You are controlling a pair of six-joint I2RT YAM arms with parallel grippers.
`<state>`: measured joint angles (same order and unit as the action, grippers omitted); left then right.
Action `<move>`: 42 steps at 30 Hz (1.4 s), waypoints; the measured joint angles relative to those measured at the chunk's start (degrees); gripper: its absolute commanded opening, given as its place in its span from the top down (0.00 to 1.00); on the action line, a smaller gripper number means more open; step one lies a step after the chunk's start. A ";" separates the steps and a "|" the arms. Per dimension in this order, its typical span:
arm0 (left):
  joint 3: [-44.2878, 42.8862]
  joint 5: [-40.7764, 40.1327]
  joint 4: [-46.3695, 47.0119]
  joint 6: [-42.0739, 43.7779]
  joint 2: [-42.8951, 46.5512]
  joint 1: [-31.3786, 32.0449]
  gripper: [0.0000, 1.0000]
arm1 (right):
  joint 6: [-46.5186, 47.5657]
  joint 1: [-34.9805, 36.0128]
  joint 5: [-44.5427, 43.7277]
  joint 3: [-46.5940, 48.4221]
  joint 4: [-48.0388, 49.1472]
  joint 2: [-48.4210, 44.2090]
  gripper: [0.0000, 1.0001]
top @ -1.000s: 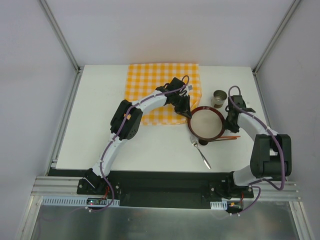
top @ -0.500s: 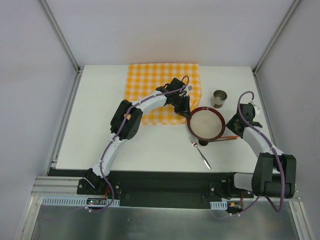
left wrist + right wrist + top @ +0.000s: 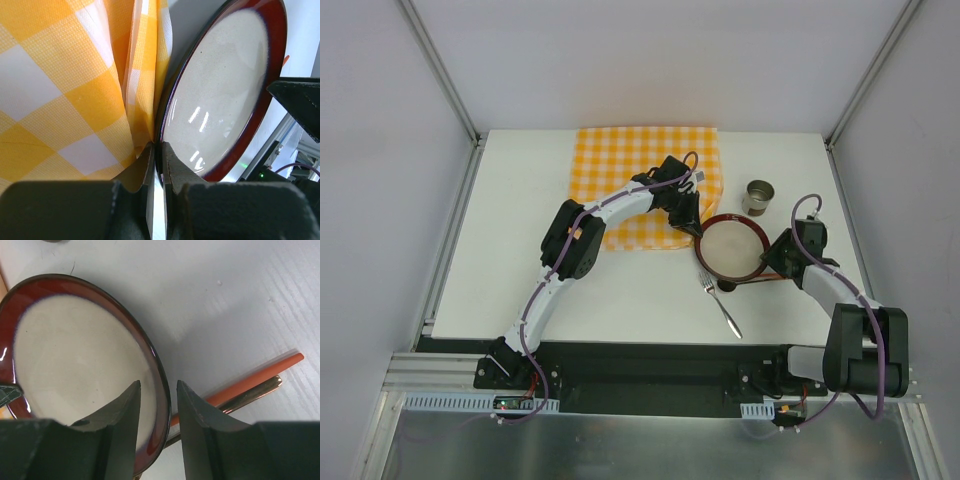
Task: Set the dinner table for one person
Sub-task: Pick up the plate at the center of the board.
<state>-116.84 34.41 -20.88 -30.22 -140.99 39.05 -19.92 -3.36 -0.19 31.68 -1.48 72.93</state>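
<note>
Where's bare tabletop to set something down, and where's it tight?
Free: dinner table left of the checked cloth; near strip between left arm and fork; far-right corner behind the cup. Crowded: right of centre, where plate, fork, orange stick, left gripper and right gripper bunch.

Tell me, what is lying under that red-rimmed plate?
An orange stick and a copper-coloured handle run in under the plate's near edge, lying on the white table. How far they reach, and whether anything else lies beneath, the plate hides.
</note>
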 measured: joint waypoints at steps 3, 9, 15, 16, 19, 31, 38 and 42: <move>0.00 0.00 0.02 0.00 0.00 0.00 1.00 | -0.02 -0.20 0.79 -0.70 0.74 0.00 0.62; 0.00 0.00 0.02 -0.02 0.00 0.00 1.00 | -0.09 -0.31 1.86 -1.60 2.47 0.83 0.74; 0.00 -0.66 -0.39 -0.04 0.00 -0.13 1.00 | -0.24 -0.70 3.10 -1.57 3.58 2.71 0.99; 0.00 -1.05 -0.63 -0.04 0.00 -0.22 1.00 | -0.26 -0.92 3.69 -1.57 3.82 2.86 0.99; 0.00 -1.46 -0.81 -0.07 0.00 -0.57 1.00 | -0.28 -0.96 4.83 -1.49 4.46 3.34 0.99; 0.00 -1.11 -0.81 -0.20 0.00 -0.50 1.00 | 0.59 -0.90 4.42 -0.81 1.27 0.31 0.99; -0.02 0.35 -0.24 -0.20 0.00 -0.04 1.00 | 2.99 -0.70 1.81 1.62 -4.81 -4.57 0.99; -0.02 1.11 0.07 -0.20 0.00 0.17 1.00 | 3.85 -0.63 0.83 2.84 -7.32 -5.49 0.99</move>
<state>-116.86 35.53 -20.82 -30.41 -140.99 39.22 -16.08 -3.99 0.64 34.52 -8.80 67.44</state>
